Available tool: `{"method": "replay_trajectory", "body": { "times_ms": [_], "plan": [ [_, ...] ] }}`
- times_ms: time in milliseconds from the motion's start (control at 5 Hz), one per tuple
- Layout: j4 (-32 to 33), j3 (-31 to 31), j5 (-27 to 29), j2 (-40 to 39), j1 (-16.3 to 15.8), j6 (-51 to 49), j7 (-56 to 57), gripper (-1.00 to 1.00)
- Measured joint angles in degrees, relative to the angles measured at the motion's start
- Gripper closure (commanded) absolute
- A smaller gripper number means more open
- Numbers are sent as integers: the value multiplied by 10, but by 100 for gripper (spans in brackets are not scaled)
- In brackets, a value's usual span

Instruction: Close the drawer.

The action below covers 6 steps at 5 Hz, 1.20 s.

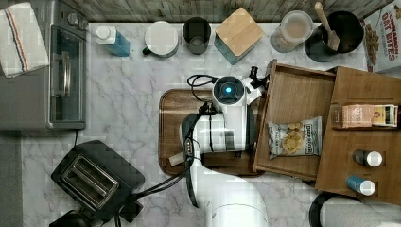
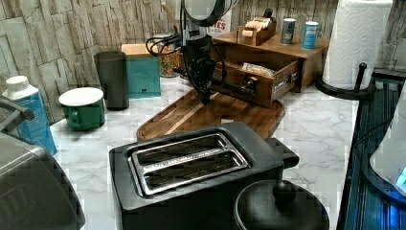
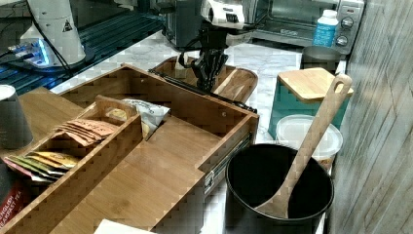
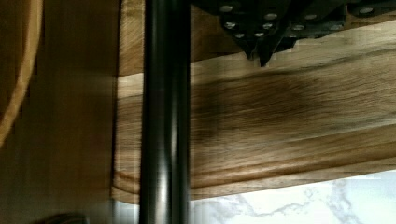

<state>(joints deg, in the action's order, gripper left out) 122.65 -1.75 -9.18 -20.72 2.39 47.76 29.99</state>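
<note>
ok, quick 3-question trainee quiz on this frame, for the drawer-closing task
1. True or false: the drawer is fully shut.
2. What lies inside the drawer? A) a spice jar B) a chip bag C) a wooden spoon
3. Fill in: the gripper hangs over the dark wooden ____, just in front of the drawer.

Key: 1 false, it is pulled out. 2 B. 3 tray.

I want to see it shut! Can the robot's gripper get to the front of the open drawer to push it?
Probably yes. The gripper hangs over the dark tray, just in front of the drawer, which is pulled out with a chip bag inside. Nothing seems to stand between them.
</note>
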Motion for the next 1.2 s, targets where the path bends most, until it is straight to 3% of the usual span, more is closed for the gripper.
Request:
{"method": "replay_trajectory", "body": {
  "times_ms": [200,600,800,1000,1200],
  "plan": [
    [1,0,1,6,15,-2,31,100],
    [9,-7,17,38,37,15,203,100],
    [0,-39,126,30,38,23,342,100],
    [-43,-50,156,-3,70,-12,448,100],
    [-84,-65,158,-44,102,-10,453,100]
  ]
}}
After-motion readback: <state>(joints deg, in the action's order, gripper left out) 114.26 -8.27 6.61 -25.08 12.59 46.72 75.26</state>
